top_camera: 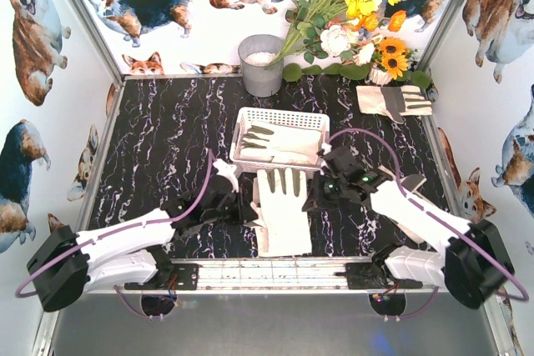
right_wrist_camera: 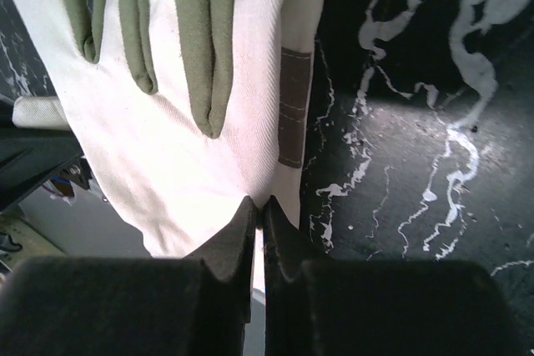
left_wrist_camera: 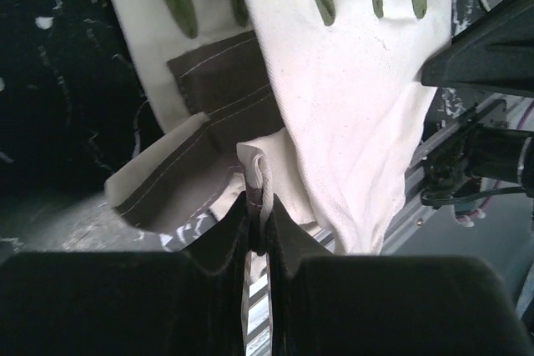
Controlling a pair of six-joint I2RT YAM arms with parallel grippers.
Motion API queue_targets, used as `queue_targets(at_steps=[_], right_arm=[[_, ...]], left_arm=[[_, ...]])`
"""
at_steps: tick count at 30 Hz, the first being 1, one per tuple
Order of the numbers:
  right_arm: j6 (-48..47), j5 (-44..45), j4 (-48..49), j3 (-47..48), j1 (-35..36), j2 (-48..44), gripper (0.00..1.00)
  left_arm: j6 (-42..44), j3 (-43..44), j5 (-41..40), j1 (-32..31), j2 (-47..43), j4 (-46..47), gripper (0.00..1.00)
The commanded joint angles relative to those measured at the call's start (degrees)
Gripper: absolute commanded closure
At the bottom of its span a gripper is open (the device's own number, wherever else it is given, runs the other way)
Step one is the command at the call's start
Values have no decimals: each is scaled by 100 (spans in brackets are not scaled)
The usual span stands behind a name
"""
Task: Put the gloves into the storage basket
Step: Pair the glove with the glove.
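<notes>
White left arm (top_camera: 125, 239) and right arm (top_camera: 410, 211) angle inward, jaws pinching glove (top_camera: 282, 210) edges.

High overview; wrist close-ups sharing glove (top_camera: 284, 214)

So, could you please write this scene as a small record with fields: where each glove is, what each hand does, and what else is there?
held glove: between the two hands, just in front of the storage basket, fingers pointing to it
left hand: shut on the held glove, at its left edge
right hand: shut on the held glove, at its right edge
basket content: at least one glove
far glove: loose, back right, beside the flowers
grey bucket: behind the basket
</notes>
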Motion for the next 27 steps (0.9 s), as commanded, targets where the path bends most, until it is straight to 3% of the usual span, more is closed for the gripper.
queue_targets(at_steps=[1,12,27], right_arm=[[-301,102,366,450,213,482,100],[-184,87,484,542,370,924,100],[-247,263,715,660,378,1477,100]], left_arm=[[37,-341,-401,-8,-348,-246,100],[-113,-533,-796,-4,-701,-747,100],[-55,-499,-908,0,-268,-554,100]])
